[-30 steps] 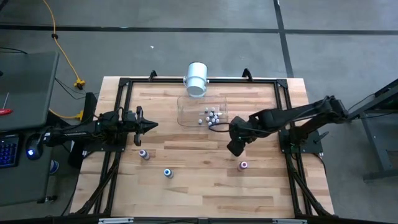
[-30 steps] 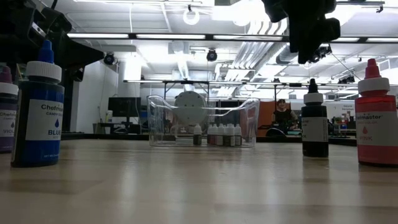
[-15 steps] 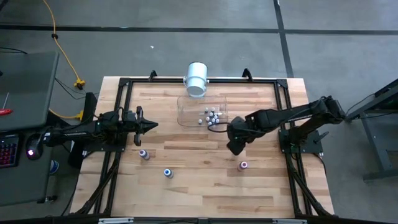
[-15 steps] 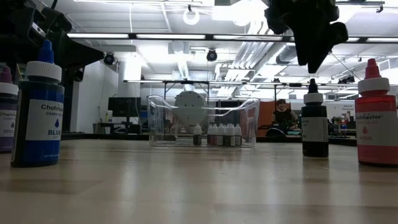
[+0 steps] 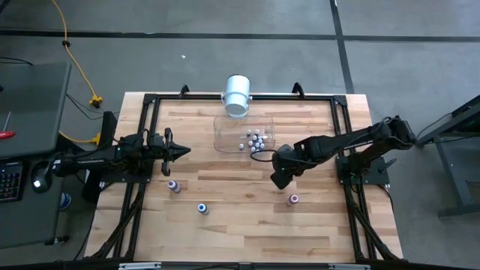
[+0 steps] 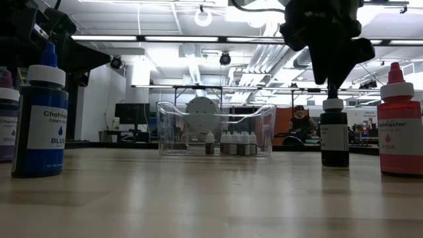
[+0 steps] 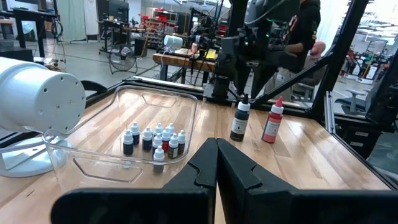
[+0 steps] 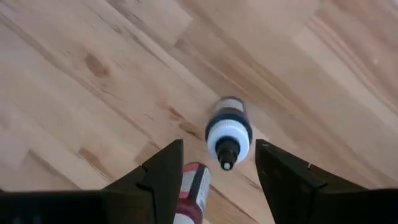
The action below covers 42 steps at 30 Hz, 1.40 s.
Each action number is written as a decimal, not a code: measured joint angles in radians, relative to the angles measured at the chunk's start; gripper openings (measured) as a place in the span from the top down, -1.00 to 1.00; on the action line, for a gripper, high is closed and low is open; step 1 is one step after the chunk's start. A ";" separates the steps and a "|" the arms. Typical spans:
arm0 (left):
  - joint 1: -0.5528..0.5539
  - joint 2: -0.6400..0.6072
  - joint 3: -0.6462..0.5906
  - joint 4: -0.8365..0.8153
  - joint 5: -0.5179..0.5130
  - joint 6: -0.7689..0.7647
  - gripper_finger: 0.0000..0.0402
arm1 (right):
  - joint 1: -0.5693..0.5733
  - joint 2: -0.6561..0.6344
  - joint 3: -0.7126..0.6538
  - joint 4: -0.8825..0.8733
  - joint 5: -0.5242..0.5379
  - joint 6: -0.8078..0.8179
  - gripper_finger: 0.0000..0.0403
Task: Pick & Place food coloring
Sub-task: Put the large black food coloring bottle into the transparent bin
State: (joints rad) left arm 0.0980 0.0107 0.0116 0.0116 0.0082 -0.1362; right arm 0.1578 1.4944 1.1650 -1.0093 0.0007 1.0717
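A black food coloring bottle stands upright on its base on the table, and my right gripper hangs open right above it. In the right wrist view the bottle's white-collared cap shows from above between my two spread fingers, with no touch visible. In the high view my right gripper hides this bottle. Pink, blue and purple bottles stand apart on the table. Several tiny bottles stand in the clear tub. My left gripper waits shut at the table's left.
A big white cylinder lies at the far edge, just behind the tub. A black frame runs round the table's edges. The pink bottle stands close beside the black one. Bare wood lies along the near side.
My right gripper has come down over the black bottle and drifted slightly toward the table's left. It stays open. The bottle's nozzle tip, clear below the fingers a second ago, is now covered by them in the low view. The bottle has not moved.
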 joint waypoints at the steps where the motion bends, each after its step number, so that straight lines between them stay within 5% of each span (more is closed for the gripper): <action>1: 0.000 0.000 0.000 0.000 0.000 0.000 1.00 | 0.000 0.000 -0.003 -0.007 0.006 0.006 0.06; 42: 0.000 0.000 0.000 0.000 0.000 0.000 1.00 | -0.014 0.112 -0.003 -0.010 -0.053 0.168 0.14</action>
State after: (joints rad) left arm 0.0979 0.0108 0.0116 0.0116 0.0085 -0.1364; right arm 0.1436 1.6062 1.1622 -1.0195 -0.0521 1.2400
